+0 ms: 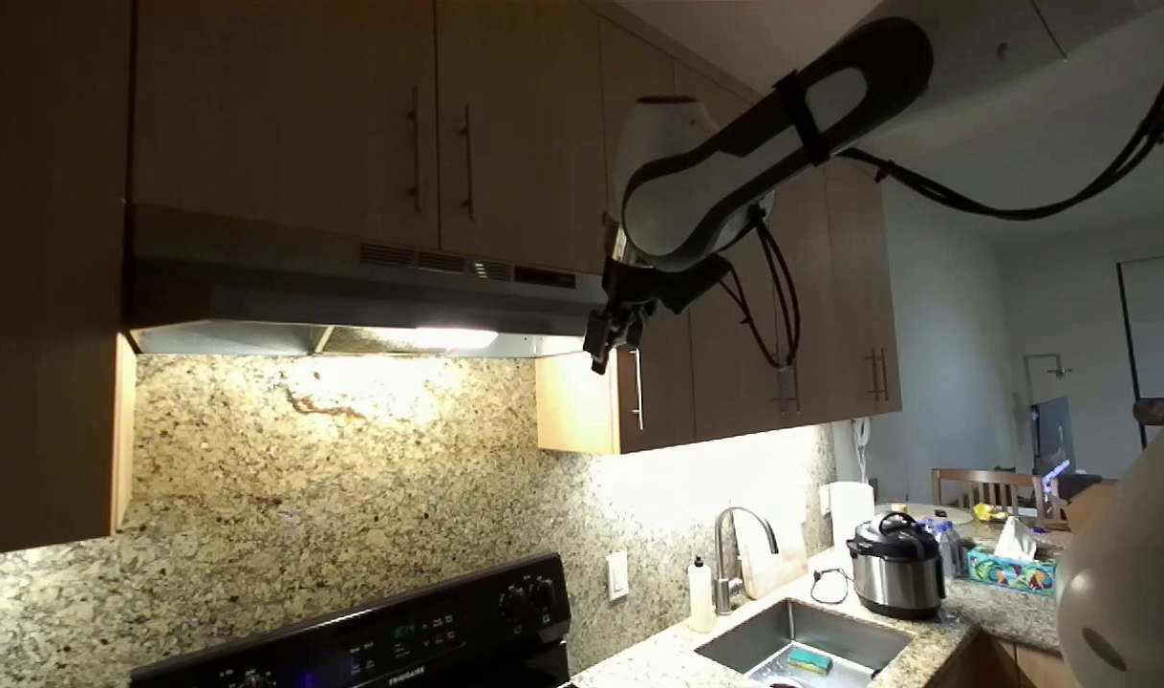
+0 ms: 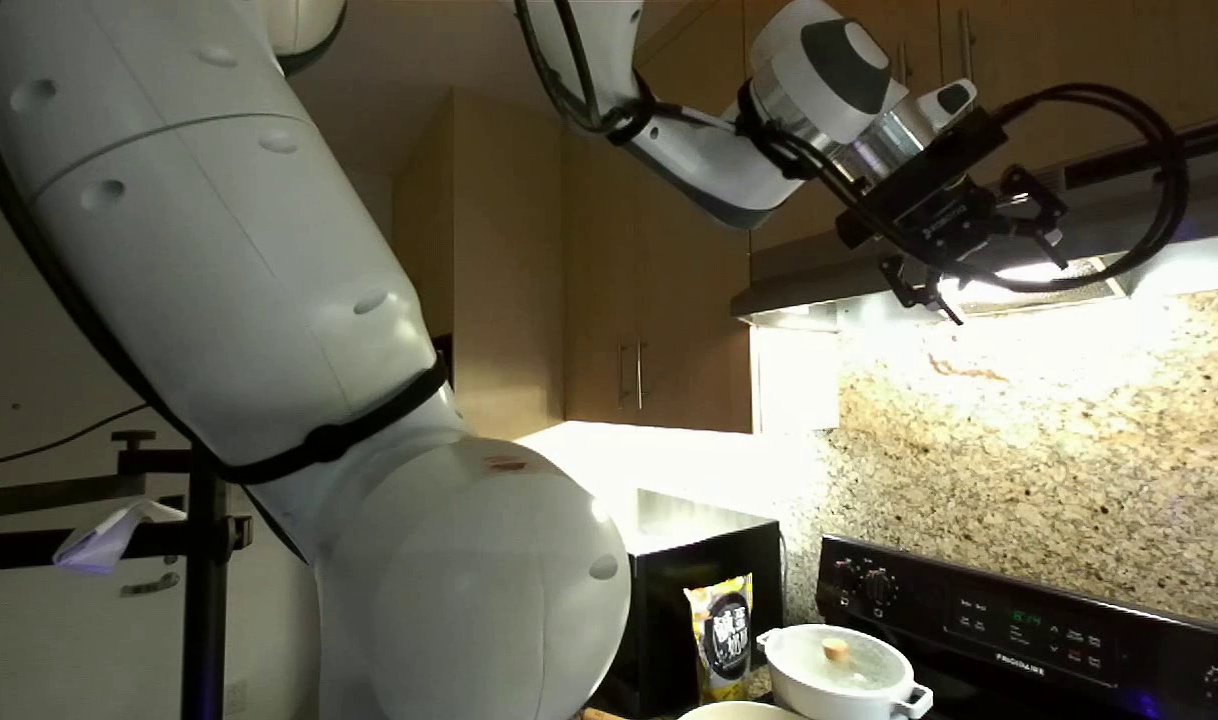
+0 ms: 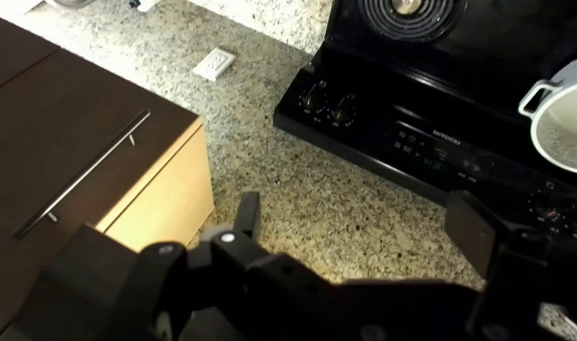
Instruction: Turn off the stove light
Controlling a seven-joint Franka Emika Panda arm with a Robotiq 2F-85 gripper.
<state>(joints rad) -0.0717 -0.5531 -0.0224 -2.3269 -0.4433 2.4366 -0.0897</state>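
Up under the range hood (image 1: 286, 291), stove light (image 1: 458, 338) lit and super bright, glare washing down the speckled backsplash (image 1: 353, 478), claw (image 3: 359, 220) hanging near the hood and splayed wide, black Frigidaire stove (image 1: 391, 635) below, lidded white pot (image 2: 839, 675) on it, steel sink (image 1: 845, 631) in the counter (image 1: 639, 661) farther along

In an exterior view, upper left, the cabinets (image 1: 286, 115) look like smooth wood with 2 metal handles (image 1: 416, 148); the hood (image 1: 295, 277) below is dull (of metal, it seems). In the wrist view, centre, the backsplash (image 3: 336, 208) resembles smooth stone.
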